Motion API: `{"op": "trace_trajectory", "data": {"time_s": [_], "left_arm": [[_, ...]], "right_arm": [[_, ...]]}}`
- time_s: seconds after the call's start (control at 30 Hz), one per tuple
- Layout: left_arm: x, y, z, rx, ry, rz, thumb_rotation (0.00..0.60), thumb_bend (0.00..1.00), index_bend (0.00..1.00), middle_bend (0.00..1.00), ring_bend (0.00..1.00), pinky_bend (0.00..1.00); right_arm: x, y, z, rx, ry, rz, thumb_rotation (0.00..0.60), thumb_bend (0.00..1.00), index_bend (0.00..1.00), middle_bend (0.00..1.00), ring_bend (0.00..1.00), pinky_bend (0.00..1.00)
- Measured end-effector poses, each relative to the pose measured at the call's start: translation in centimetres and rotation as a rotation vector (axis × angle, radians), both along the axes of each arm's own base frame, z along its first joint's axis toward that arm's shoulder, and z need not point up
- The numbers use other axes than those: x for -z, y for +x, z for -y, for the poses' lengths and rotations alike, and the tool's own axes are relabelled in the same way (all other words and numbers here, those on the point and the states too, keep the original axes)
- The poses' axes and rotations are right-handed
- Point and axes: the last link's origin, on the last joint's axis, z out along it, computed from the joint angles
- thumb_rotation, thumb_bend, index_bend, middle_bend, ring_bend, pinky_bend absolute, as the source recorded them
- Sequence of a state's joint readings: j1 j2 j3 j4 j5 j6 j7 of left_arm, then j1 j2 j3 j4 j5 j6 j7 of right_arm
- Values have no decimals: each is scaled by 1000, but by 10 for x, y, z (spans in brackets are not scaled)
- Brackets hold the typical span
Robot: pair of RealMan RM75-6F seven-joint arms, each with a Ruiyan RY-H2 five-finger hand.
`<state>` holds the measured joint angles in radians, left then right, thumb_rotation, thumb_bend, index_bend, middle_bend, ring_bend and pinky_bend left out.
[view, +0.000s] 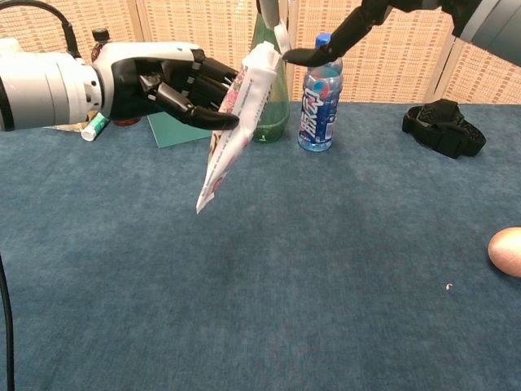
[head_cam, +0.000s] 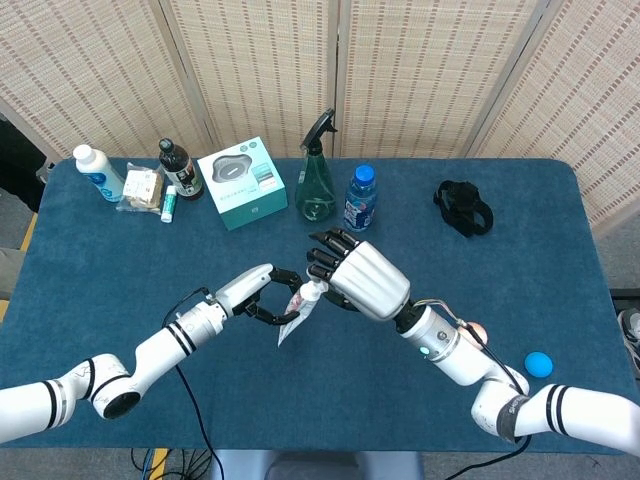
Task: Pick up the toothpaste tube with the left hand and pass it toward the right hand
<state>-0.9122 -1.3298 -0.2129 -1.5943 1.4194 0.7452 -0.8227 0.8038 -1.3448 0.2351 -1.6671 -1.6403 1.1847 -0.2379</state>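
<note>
The toothpaste tube (head_cam: 298,312) is a white tube with pink print, hanging tilted above the blue table with its cap end up and toward my right. My left hand (head_cam: 255,290) grips its middle between thumb and fingers; in the chest view the left hand (view: 155,77) reaches in from the left and its dark fingers close on the tube (view: 232,130). My right hand (head_cam: 360,275) is right beside the cap, fingers apart. In the chest view the right hand (view: 366,24) comes down from the top, one fingertip right at its cap.
Behind the hands stand a green spray bottle (head_cam: 316,185) and a blue water bottle (head_cam: 360,198). A teal box (head_cam: 241,183), a dark bottle (head_cam: 180,168) and a white bottle (head_cam: 98,172) line the back left. A black strap (head_cam: 464,208) lies back right, a blue ball (head_cam: 539,363) front right.
</note>
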Motion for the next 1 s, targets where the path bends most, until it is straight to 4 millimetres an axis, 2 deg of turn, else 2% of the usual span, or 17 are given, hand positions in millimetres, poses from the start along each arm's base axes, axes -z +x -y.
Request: {"op": "trace_trajectory", "data": {"time_s": [1.0], "left_arm": [[-23, -18, -28, -125, 12, 67, 600, 455, 573, 621, 380, 222]], "right_arm": [[1, -23, -2, 77, 15, -28, 600, 203, 671, 433, 205, 265]]}}
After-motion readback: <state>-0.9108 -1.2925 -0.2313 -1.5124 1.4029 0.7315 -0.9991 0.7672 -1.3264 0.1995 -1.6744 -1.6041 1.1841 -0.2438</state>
